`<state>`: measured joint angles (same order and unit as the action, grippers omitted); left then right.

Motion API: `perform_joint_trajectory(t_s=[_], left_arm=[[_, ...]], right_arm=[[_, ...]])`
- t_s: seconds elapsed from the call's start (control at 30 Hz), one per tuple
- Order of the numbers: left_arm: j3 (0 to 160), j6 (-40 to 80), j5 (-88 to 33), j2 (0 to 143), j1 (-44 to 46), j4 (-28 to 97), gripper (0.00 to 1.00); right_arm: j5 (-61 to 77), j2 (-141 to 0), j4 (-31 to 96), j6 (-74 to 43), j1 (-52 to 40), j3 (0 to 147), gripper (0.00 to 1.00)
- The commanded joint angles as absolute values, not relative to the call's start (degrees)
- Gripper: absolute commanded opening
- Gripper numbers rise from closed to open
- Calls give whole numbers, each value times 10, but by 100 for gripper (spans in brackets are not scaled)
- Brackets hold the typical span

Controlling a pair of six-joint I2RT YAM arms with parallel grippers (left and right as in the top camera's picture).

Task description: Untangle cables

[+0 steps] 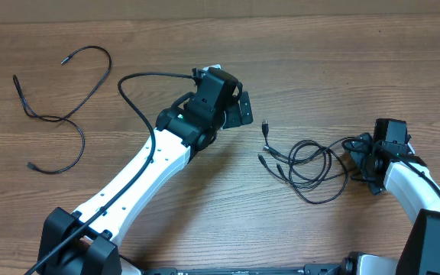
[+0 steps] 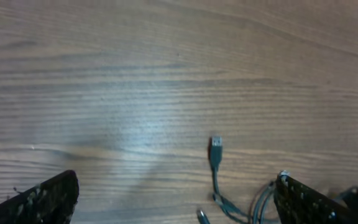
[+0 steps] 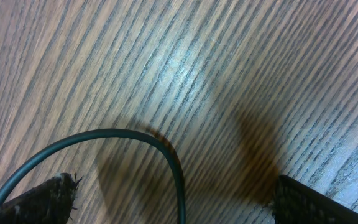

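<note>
One thin black cable [image 1: 59,114] lies alone in loose curves at the far left of the table. The other cables [image 1: 312,164] lie looped together right of centre, with plug ends [image 1: 266,128] pointing toward my left gripper. My left gripper [image 1: 241,108] is open and empty, hovering just left of those plugs. In the left wrist view, one plug [image 2: 215,144] lies between and ahead of the fingers [image 2: 179,199]. My right gripper [image 1: 363,162] is open at the bundle's right end. A cable loop [image 3: 135,140] passes between its spread fingers [image 3: 176,208].
The left arm's thicker black wire [image 1: 137,103] arcs over the table beside the arm. The table's far edge [image 1: 205,20] runs along the top. The right arm [image 1: 415,191] comes in from the bottom right corner.
</note>
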<state>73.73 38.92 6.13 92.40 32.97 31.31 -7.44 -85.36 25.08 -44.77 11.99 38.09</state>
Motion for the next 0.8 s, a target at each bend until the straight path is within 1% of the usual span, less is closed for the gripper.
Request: perform_joint_trajectory(t_s=[0.0, 0.5, 0.57, 0.67, 0.77], left_arm=[[737, 372, 107, 922, 330, 311, 100], [737, 366, 96, 922, 330, 332, 100], [737, 357, 96, 922, 329, 334, 99], [737, 357, 94, 922, 329, 346, 100], [737, 357, 94, 922, 329, 357, 99]], right_arm=[[-63, -855, 252, -449, 121, 383, 100], [-66, -855, 246, -449, 121, 383, 100], [-69, -855, 208, -449, 121, 383, 100], [-78, -855, 107, -449, 121, 383, 100], [-78, -855, 50, -449, 121, 383, 100]])
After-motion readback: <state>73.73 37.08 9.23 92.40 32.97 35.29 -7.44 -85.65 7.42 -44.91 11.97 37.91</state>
